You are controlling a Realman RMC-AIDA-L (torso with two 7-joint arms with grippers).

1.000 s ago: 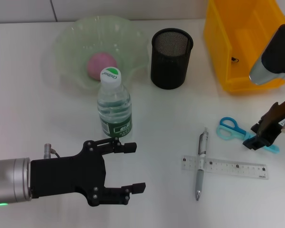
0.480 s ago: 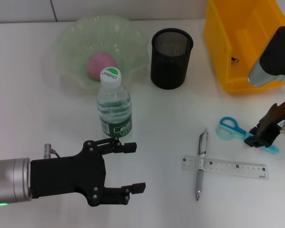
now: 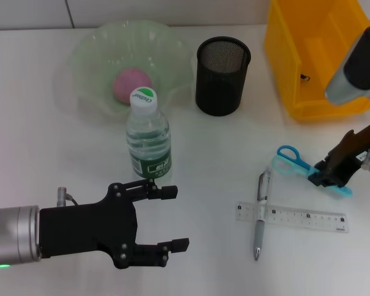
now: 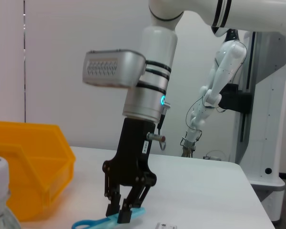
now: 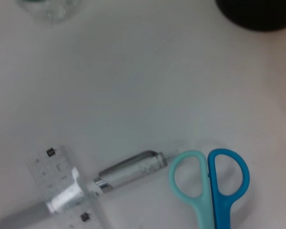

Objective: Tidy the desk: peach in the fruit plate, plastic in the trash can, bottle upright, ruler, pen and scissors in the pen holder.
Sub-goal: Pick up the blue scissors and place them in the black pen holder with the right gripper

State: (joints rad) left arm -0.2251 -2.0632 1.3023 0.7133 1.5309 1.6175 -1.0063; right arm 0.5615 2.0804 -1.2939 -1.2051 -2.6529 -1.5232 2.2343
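Nearest the camera, the left gripper (image 3: 166,219) is parked over the desk (image 3: 61,154), its fingers spread wide and empty. Farther out, the scissors (image 3: 294,164) are pinched at the blade end by the right gripper (image 3: 324,179); since half a second ago they have turned a little, still on the desk. The pen (image 3: 260,213) and ruler (image 3: 291,216) lie just beside this claw; the pen holder (image 3: 222,75) stands well beyond it. A lift for carrying is judged likely next.

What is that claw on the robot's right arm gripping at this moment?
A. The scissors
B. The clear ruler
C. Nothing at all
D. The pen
A. In the head view the right claw is closed on the blade end of the scissors, while the pen and ruler lie untouched on the desk.
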